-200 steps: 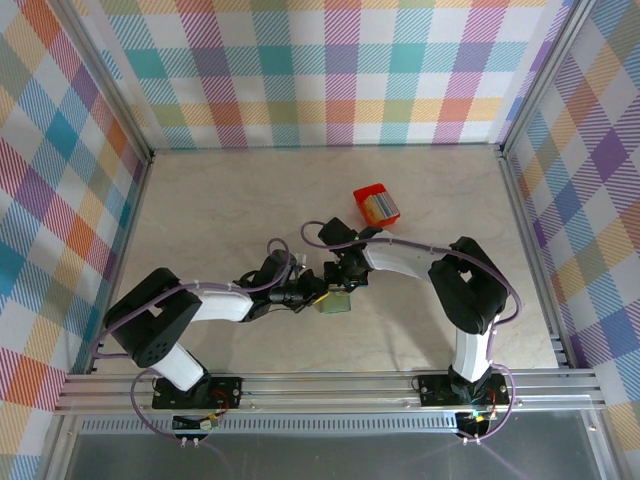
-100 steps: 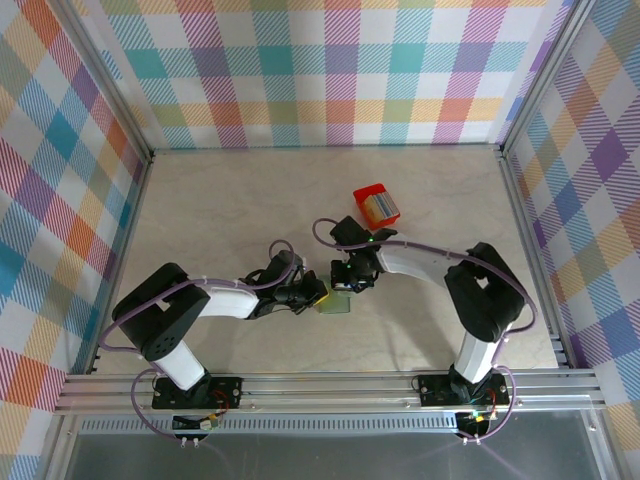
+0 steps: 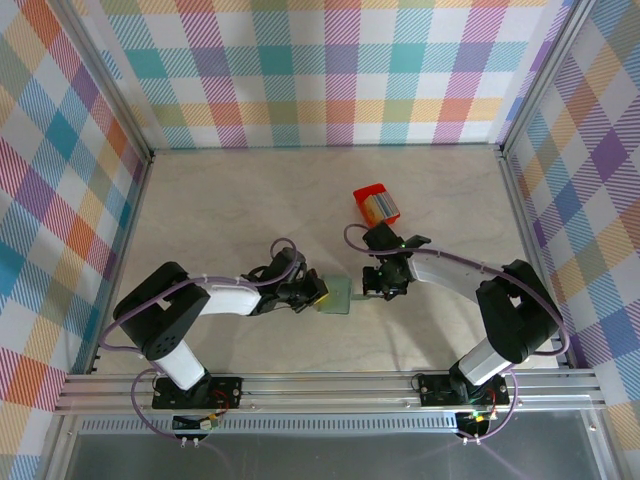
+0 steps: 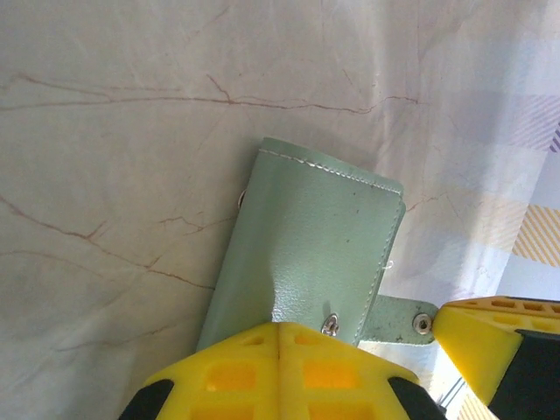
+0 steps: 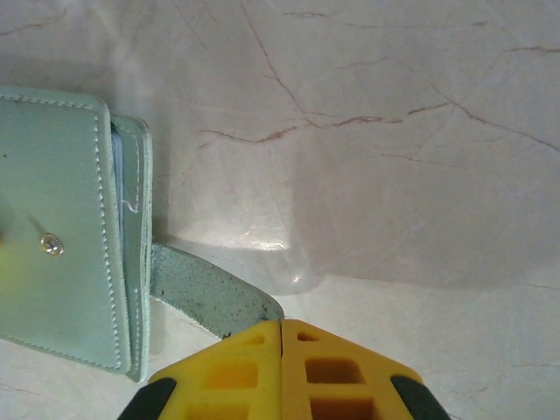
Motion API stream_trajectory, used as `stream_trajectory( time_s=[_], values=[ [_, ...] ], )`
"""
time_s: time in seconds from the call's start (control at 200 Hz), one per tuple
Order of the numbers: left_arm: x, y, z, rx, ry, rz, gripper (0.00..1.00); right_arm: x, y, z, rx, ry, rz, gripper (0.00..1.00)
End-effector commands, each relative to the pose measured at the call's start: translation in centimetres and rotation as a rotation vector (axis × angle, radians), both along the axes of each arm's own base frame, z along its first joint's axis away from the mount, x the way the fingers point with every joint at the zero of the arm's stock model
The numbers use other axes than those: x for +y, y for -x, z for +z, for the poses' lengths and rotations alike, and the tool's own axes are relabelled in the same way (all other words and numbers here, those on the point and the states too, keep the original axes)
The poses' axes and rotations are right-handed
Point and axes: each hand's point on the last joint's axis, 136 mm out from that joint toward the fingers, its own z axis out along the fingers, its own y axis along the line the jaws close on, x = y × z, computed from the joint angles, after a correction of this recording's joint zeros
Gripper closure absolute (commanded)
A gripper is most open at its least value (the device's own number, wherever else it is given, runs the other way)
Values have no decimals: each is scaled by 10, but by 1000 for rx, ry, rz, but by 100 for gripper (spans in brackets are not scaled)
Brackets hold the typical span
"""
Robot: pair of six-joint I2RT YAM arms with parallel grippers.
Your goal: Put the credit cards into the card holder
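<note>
Swinging right since a second ago, the right tool (image 5: 282,337) now has its tips pressed together on the loose tab (image 5: 210,297) of the green card holder (image 4: 306,245), lying folded on the counter (image 3: 230,210). Left tool (image 4: 280,337), tips together, touches its opposite edge.

Bright, even, diffuse light fills the overhead view. The pale veined stone-look tabletop (image 3: 230,210) carries only faint, soft shadows beneath the arms. In the right wrist view a white glare patch sits beside a broad soft shadow, and the right gripper (image 5: 282,367) looks slightly blurred. In the left wrist view the flat grey-green stitched card holder (image 4: 306,236) is sharp, while the right edge is washed out.
</note>
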Motion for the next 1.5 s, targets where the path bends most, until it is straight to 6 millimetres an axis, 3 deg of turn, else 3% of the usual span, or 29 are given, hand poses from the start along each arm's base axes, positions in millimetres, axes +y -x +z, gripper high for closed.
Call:
stream_trajectory(
  time_s=[0.0, 0.12, 0.25, 0.4, 0.59, 0.77, 1.17, 1.49],
  values=[
    [7, 0, 6, 4, -50, 11, 100, -9, 2, -7, -5, 44, 23, 100],
    [4, -4, 26, -40, -30, 2, 100, -8, 2, -12, -12, 39, 38, 100],
    [6, -6, 42, -71, -33, 1, 92, -2, -1, -14, -16, 16, 50, 100],
    [10, -5, 53, -90, -57, -14, 83, -1, -5, -14, -37, 14, 46, 100],
    [21, -4, 62, -136, -102, -8, 78, 4, -12, -17, -30, -3, 47, 100],
    [26, -5, 66, -156, -122, -4, 76, 5, -14, -11, -42, -15, 34, 100],
    [28, -5, 66, -174, -141, -24, 73, 1, -16, -16, -35, 26, 41, 81],
    [34, -1, 61, -174, -165, -30, 72, -3, -18, -15, -39, 76, 55, 76]
  ],
)
